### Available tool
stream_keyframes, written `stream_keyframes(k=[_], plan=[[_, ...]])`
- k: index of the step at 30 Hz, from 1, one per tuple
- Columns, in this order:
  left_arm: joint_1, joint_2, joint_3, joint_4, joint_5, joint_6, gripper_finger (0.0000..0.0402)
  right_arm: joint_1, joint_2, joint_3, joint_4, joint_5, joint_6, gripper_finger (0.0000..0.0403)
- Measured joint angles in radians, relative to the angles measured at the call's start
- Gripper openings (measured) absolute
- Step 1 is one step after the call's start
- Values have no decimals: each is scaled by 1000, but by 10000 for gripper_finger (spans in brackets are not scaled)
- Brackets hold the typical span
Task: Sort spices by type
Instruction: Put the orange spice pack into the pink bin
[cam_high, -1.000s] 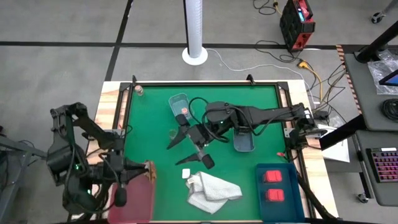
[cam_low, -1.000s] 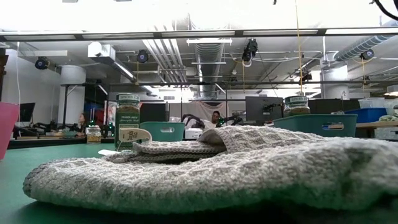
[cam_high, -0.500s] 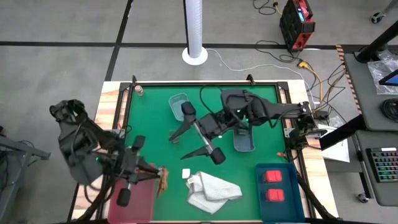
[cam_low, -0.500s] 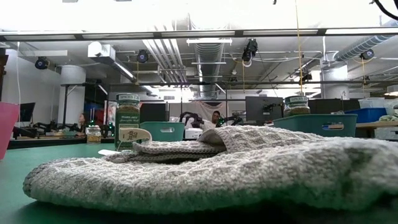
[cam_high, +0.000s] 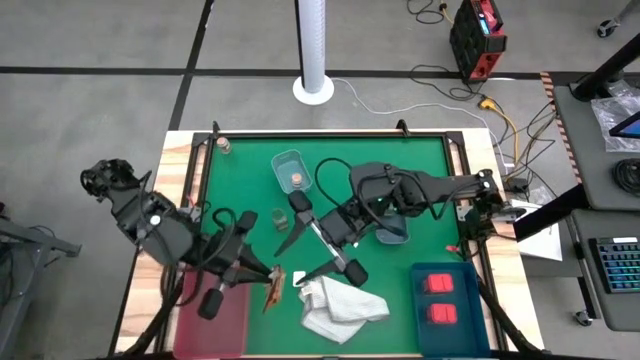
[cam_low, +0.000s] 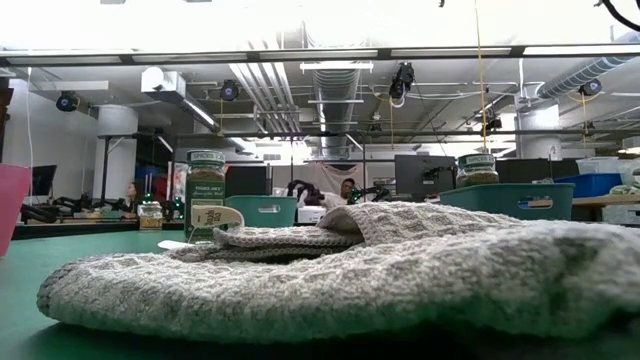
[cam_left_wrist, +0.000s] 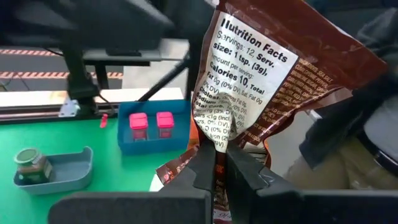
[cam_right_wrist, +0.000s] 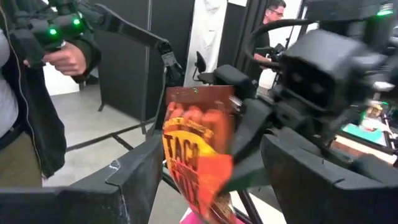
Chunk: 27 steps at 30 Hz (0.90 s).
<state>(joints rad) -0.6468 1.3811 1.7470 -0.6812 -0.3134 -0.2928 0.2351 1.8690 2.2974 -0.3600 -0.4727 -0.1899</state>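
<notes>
The brown packet (cam_left_wrist: 261, 81) is pinched by the left gripper (cam_left_wrist: 219, 163); it should be passed gently into the spread right gripper (cam_high: 310, 248).

Packet (cam_left_wrist: 249, 81): we see brown, crumpled, held upright off the table.
Red blocks (cam_high: 437, 298): two, in blue tray.
Greenish jar (cam_low: 206, 195): upright.

In the low view, most of the green table is hidden behind the grey-white knitted cloth (cam_low: 330, 270). A pink tray (cam_low: 10, 205) is cut off by that view's edge. The brown printed spice packet (cam_left_wrist: 267, 87) is cropped in the left wrist view.
</notes>
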Motion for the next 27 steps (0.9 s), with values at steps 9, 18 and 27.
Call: stream_keyframes(k=[9,18,27], plan=[[76,25,0,27,99,33,0,3,0,-8,-3,2,-22,240],[114,33,0,54,104,72,0,5,0,-11,-3,-33,-57,158],[112,27,-1,47,5,30,42,5,-1,-11,-29,-33,-111,14]])
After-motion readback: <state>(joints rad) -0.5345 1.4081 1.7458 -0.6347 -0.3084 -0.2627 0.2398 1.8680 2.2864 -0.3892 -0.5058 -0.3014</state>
